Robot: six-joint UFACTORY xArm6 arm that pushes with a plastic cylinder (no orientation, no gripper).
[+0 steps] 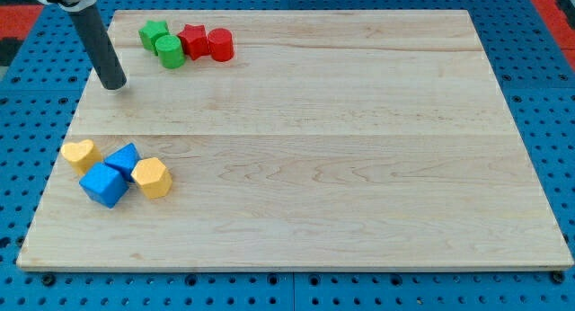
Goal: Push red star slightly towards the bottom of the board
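The red star (192, 40) lies near the view's top left of the wooden board (341, 149). A red cylinder-like block (220, 44) touches its right side. Two green blocks, one (153, 33) and the other (169, 51), sit against its left side. My tip (113, 84) rests on the board to the left of and below this cluster, apart from all blocks, roughly 90 pixels from the red star.
A second cluster lies at the view's lower left: a yellow heart (79, 154), a blue block (123, 158), a blue cube (104, 185) and a yellow hexagon-like block (153, 177). A blue pegboard (548, 77) surrounds the board.
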